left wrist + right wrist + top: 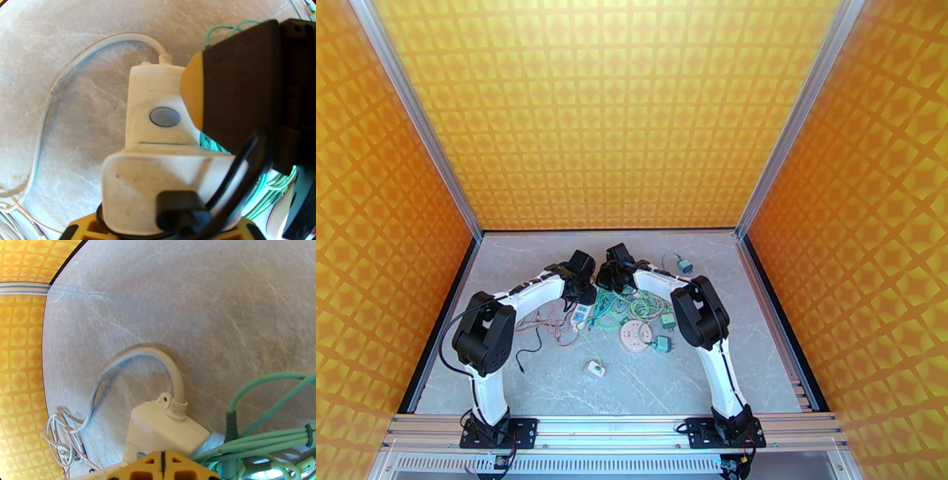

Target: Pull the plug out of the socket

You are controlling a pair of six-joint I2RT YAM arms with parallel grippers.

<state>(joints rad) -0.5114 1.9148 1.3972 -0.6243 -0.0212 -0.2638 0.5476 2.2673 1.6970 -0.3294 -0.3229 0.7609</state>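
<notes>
Place, as I log it from my remote station: robot test cell, laboratory. Evidence:
- orange-yellow diamond-patterned wall panels (pixel 608 110)
- silver aluminium frame posts (pixel 419 118)
- grey marble-look tabletop (pixel 553 387)
- slotted aluminium base rail (pixel 608 430), carrying the white-and-black left arm (pixel 525 294) and right arm (pixel 723 371)

Green cable tangle (pixel 626 304) beside power strip (pixel 582 315); bare tabletop (pixel 517 256) far left.

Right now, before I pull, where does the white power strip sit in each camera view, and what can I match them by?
Top external: power strip lies slightly left of centre, below the middle.
Left wrist: strip at mid-frame, grey button facing the camera.
Right wrist: strip at bottom centre, its cord end showing.
Shared landmark: green cables on its right.
</notes>
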